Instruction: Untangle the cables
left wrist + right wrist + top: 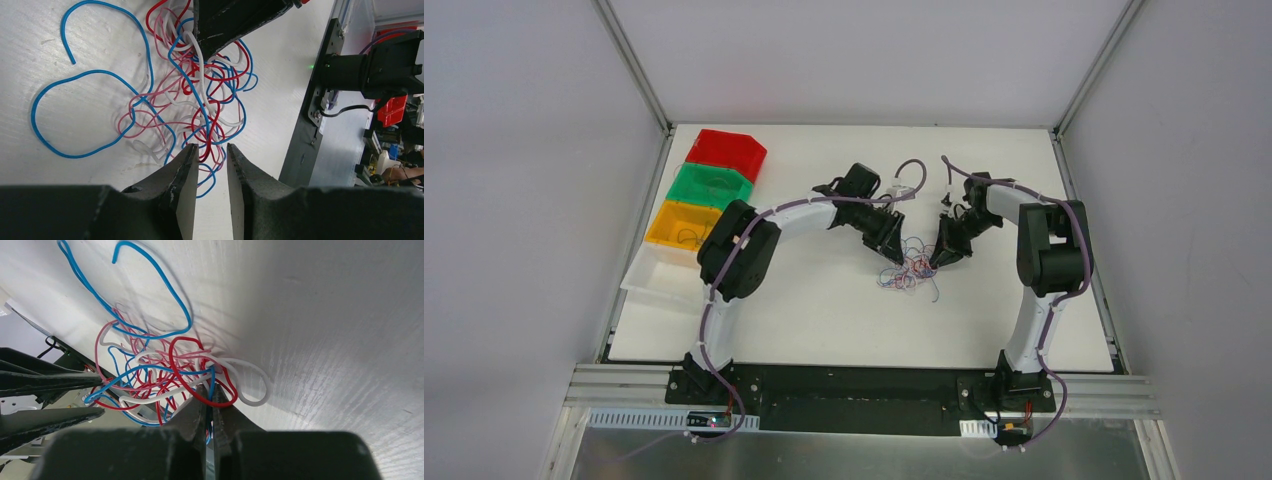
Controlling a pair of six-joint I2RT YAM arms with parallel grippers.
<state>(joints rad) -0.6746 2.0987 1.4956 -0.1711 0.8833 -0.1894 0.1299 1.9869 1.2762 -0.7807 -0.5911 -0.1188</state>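
Note:
The cables [909, 270] are a small tangle of thin red, blue, pink and white wires lying mid-table between the two arms. In the left wrist view the cables [200, 95] spread out ahead, with one long blue strand [75, 115] looping off to the left. My left gripper [210, 147] is low at the tangle's near edge, jaws a little apart, with red and blue strands running between the tips. My right gripper [209, 387] is shut on the cables [160, 375], a blue strand pinched between its jaws. The same right gripper [220, 25] shows at the tangle's far side.
Red [726, 150], green [709, 185] and yellow [682, 222] bins stand in a row along the table's left edge, with a clear tray [656, 280] in front of them. Thick purple cables run along both arms.

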